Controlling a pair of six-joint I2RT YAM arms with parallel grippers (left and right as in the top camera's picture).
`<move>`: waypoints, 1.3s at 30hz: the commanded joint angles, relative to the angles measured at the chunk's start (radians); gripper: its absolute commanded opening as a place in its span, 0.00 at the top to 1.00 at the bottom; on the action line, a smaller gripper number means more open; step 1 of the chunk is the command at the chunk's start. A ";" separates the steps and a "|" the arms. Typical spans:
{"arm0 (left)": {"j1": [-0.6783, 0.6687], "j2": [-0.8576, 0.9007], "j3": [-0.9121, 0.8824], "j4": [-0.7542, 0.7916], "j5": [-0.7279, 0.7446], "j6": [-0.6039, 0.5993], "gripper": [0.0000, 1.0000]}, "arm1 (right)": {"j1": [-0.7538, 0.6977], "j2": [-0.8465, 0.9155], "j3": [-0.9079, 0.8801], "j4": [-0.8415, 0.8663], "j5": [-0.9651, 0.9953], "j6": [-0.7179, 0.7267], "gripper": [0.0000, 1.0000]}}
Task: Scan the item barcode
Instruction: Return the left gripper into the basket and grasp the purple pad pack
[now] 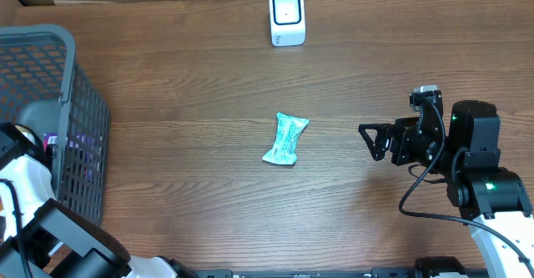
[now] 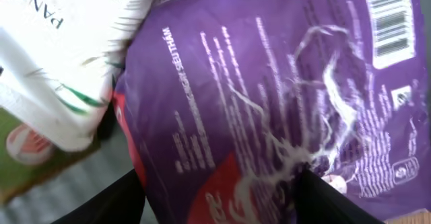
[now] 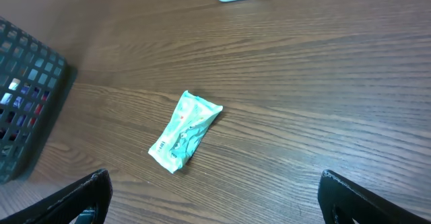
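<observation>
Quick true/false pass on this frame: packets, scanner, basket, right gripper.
1. The teal packet lies inside the basket. False: it lies on the bare table, well apart from the basket.
2. The right gripper is open and holds nothing. True.
3. The scanner stands beyond the teal packet, near the table's far edge. True.
4. The purple packet in the left wrist view shows no barcode. False: a barcode faces the camera at its upper right.
</observation>
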 commanded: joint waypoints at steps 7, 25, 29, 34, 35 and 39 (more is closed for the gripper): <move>-0.004 0.000 -0.117 0.089 -0.045 -0.010 0.65 | 0.007 -0.003 0.035 0.002 0.006 -0.008 0.02; -0.016 -0.121 0.404 -0.211 0.071 0.145 0.96 | 0.007 -0.003 0.035 0.005 0.006 -0.008 0.02; -0.042 -0.167 0.647 -0.334 0.077 0.167 0.96 | 0.007 -0.003 0.035 0.003 0.006 -0.008 0.02; -0.124 -0.234 0.775 -0.411 0.069 0.204 0.96 | 0.007 -0.003 0.035 0.002 0.006 -0.008 0.02; -0.134 -0.242 0.774 -0.419 0.050 0.198 0.96 | 0.007 -0.003 0.035 0.002 0.006 -0.007 0.02; -0.143 -0.235 0.758 -0.486 -0.036 0.104 0.57 | 0.007 -0.003 0.035 -0.008 0.006 -0.008 0.02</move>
